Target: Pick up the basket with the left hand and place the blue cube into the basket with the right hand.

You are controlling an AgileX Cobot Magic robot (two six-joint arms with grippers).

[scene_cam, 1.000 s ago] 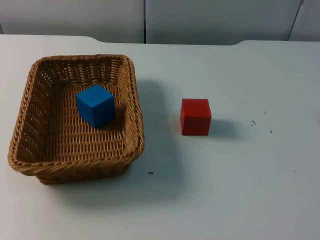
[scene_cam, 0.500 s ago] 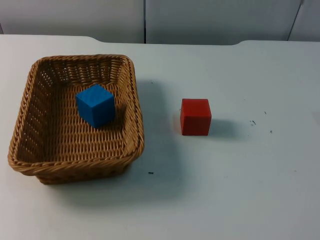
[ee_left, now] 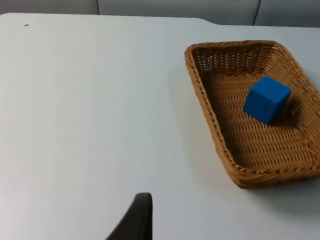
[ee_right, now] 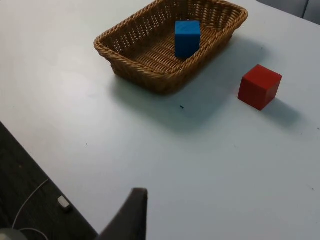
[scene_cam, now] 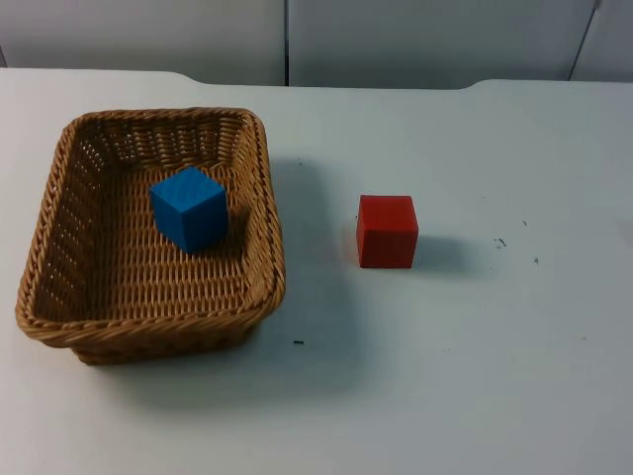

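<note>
The blue cube already sits inside the basket, toward its far half and tilted a little on the woven floor, apart from every wall. The basket itself rests flat on the white counter, with nothing gripping it. A red cube stands on the counter to the basket's right, apart from it, and has no part in the task. From the left wrist camera the basket lies well ahead with the cube in it; the left pincer is back from the work, 1 black fingertip being all that can be seen of it, so whether it is open or closed I cannot tell. The right wrist camera looks across the counter at the basket, the blue cube and the red cube; the right pincer is likewise pulled back, 1 fingertip visible, its state not readable. Judging by how things lie, the placing is done and both arms wait clear; nothing appears left, the basket being down on the counter.
</note>
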